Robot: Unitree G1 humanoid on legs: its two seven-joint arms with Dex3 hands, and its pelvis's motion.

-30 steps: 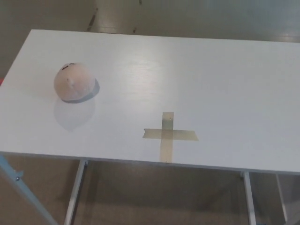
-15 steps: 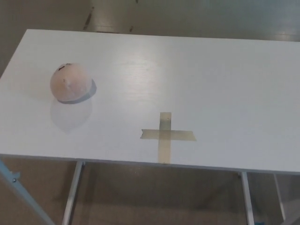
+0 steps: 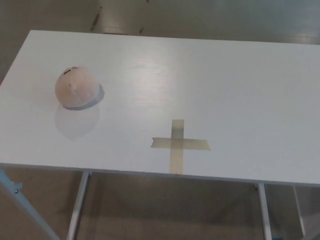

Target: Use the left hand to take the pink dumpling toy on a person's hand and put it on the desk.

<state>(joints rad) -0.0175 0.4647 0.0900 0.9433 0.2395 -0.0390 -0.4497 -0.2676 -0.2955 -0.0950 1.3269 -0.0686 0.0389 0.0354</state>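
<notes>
The pink dumpling toy (image 3: 76,87) lies on the white desk (image 3: 225,85) at its left side, round and pale pink with a small dark mark on top. Nothing holds it. Neither of my hands shows in the head view, and no person's hand is in sight.
A cross of tan tape (image 3: 179,144) is stuck on the desk near its front edge, right of the toy. Metal legs (image 3: 77,210) show below the desk's front edge, with a light blue bar (image 3: 20,197) at lower left. Brown floor lies beyond.
The whole picture has shifted slightly, so the camera moved. The toy rests in the same place on the desk.
</notes>
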